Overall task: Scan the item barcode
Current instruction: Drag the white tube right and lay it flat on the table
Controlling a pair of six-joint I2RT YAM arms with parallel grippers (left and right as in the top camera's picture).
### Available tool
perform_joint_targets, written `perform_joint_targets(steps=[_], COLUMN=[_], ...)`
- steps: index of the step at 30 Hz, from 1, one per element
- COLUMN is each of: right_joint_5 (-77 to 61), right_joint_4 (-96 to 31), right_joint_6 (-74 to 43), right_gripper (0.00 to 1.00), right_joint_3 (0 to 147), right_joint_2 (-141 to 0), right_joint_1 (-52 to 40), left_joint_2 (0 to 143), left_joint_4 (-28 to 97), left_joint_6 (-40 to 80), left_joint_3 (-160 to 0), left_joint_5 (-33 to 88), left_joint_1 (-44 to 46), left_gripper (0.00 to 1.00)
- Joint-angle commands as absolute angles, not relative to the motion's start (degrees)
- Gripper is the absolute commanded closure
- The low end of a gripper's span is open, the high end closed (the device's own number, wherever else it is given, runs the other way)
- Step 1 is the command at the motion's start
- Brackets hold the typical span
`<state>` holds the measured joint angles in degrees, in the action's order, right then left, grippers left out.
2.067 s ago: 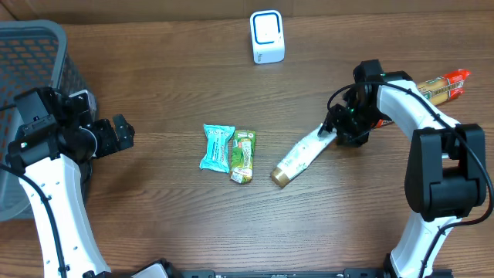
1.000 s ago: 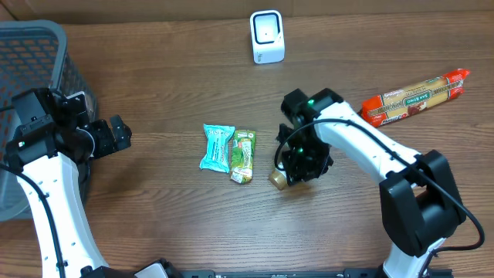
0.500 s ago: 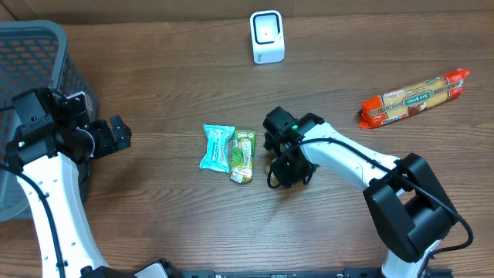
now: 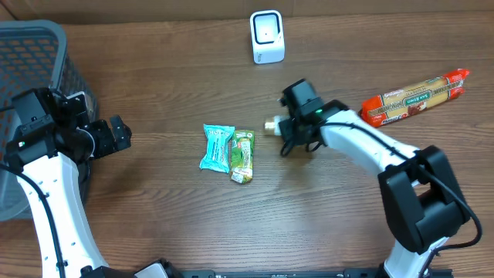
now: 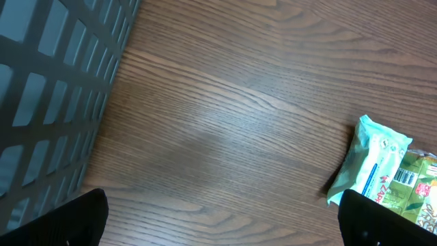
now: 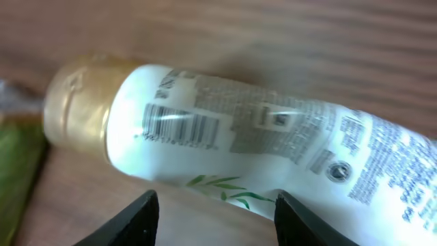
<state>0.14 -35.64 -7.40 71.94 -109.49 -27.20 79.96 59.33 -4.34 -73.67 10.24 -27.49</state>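
A white tube with a gold cap (image 6: 225,130) lies across the right wrist view, its barcode (image 6: 181,128) facing the camera. My right gripper (image 6: 215,208) stands part open just below it, bare wood between the fingers (image 6: 140,219). From overhead only the tube's cap (image 4: 271,123) shows, poking out left of the right gripper (image 4: 297,139). The white scanner (image 4: 267,36) stands at the back centre. Far left, my left gripper (image 4: 116,135) is open and holds nothing.
A teal packet (image 4: 217,147) and a green packet (image 4: 243,155) lie side by side mid-table; both also show in the left wrist view as teal packet (image 5: 375,171) and green packet (image 5: 420,195). A red pasta pack (image 4: 417,96) lies back right. A grey basket (image 4: 35,54) stands at the left edge.
My right gripper moved away from the green packet toward the back, the tube going with it, and its jaws have narrowed slightly. The left arm has not moved.
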Motion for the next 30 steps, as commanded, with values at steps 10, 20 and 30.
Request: perform_joint_targets(steps=[10, 20, 30], right_joint_5=[-2.5, -5.1, -9.8], right_joint_4=[-38.8, -34.3, -42.3], right_joint_6=[-2.1, -7.5, -7.5], right_gripper=[0.42, 0.5, 0.46], right_joint_3=[83.6, 83.6, 83.7], right_joint_2=[-109.2, -115.7, -118.1], right_joint_1=[-18.0, -13.4, -13.5], left_joint_2=[80.5, 80.5, 80.5], left_joint_4=[59.3, 59.3, 59.3], left_joint_6=[-3.2, -3.2, -3.2], left_joint_3=[-74.3, -74.3, -74.3], left_joint_5=[9.9, 9.9, 9.9], left_joint_1=[-27.4, -27.4, -27.4], left_gripper=[0.0, 0.0, 0.0])
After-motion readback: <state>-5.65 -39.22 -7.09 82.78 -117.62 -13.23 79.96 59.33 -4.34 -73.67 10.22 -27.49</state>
